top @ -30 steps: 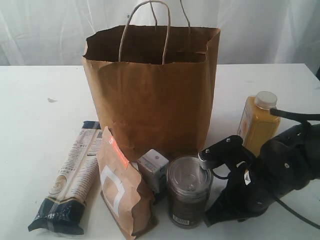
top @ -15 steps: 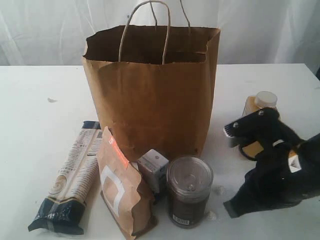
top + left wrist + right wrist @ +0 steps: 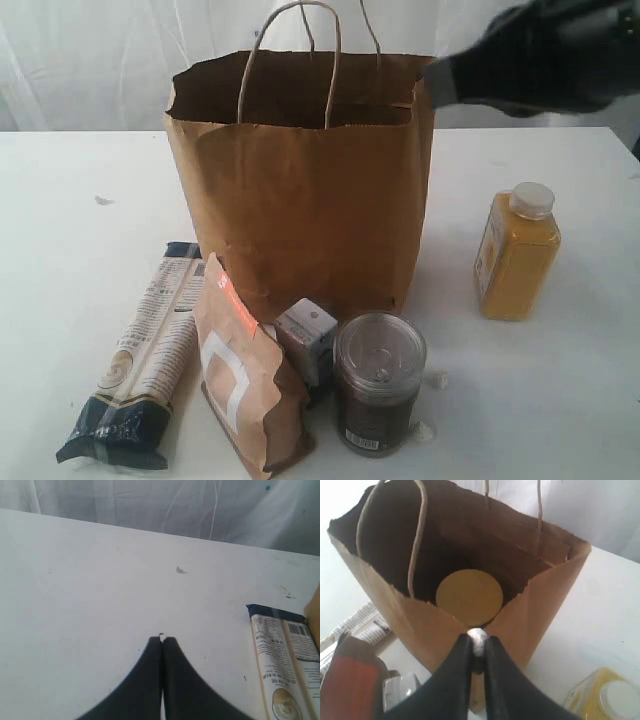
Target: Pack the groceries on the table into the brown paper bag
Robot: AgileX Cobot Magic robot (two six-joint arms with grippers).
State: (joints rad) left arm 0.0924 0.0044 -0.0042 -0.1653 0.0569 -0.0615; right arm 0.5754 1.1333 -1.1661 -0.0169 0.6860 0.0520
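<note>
Five groceries sit out on the table (image 3: 80, 250). The pasta packet (image 3: 140, 350), pouch (image 3: 245, 385), carton (image 3: 308, 335) and can (image 3: 378, 385) are lined up in front of the bag (image 3: 300, 200), and the juice bottle (image 3: 517, 255) stands apart on the right. One jar (image 3: 469, 597), yellow lid up, is down inside the bag. The right fingers (image 3: 457, 675) are up by the bag's rim, pinched together. The left fingers (image 3: 147, 675) are shut tight, holding nothing, over bare table near the pasta packet.
</note>
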